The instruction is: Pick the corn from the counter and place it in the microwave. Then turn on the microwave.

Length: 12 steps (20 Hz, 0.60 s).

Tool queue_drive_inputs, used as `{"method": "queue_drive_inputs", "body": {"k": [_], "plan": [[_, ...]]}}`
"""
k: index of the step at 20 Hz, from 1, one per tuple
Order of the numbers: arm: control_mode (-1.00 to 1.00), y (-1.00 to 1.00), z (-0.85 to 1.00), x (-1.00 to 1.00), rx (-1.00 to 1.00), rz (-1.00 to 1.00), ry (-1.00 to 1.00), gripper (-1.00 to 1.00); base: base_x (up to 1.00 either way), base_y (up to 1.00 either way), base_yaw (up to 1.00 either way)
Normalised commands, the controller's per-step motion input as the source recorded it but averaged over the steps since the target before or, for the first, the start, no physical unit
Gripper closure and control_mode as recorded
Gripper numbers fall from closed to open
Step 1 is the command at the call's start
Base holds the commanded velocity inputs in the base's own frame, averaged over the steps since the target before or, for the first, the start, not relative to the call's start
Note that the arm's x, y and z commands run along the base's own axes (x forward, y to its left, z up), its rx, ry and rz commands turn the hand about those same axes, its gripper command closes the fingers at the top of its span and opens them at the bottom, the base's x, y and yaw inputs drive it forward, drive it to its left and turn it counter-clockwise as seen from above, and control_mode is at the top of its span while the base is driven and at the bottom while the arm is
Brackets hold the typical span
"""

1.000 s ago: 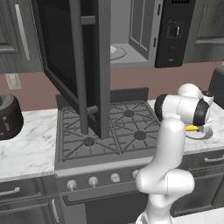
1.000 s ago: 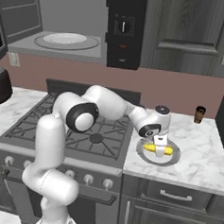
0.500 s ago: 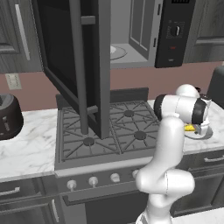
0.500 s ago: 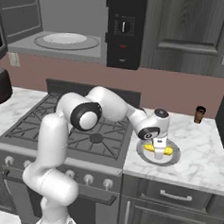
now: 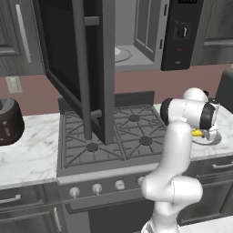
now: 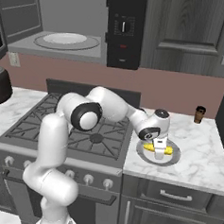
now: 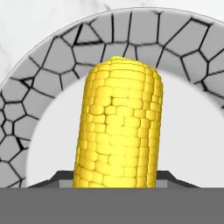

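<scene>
On the right stretch of the counter [image 6: 201,153], just past the stove [image 6: 61,124], the corn [image 6: 155,148] lies on a round plate [image 6: 173,157] with a cracked-stone rim. In the hand view the cob [image 7: 118,127] runs straight up from between the finger tips, and we are pressed down very close to it, so our gripper [image 6: 159,150] straddles its near end.

What has changed over the last second: very little; our hand was already down at the cob, and we see no clear closing of the jaws. We cannot yet tell from these views whether the pads are firmly on the corn or just short of it, so we treat the grasp as under way, not done.

For the task, this means the pick is the step in hand. The microwave [image 5: 150,36] sits up and to the left, above the stove, with its door [image 5: 77,68] swung open toward us and a white plate on its turntable [image 6: 66,40]. We judge that the lift must clear the plate rim, then swing left and up around that open door. A small brown bottle [image 6: 199,114] stands farther back on the right, well apart from our hand.
</scene>
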Motion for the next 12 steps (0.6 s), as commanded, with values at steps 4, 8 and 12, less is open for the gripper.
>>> {"method": "queue_drive_inputs", "body": {"k": [4,8,12], "plan": [[-1.0,-0.01,0.0,0.0,0.0,0.0,0.0,1.0,0.0,0.0,0.0],[-1.0,-0.26,0.0,-0.04,0.0,0.19,0.0,1.0,0.0,0.0,0.0],[-1.0,-0.27,0.25,0.0,0.0,0.2,0.0,1.0,0.0,0.0,0.0]]}}
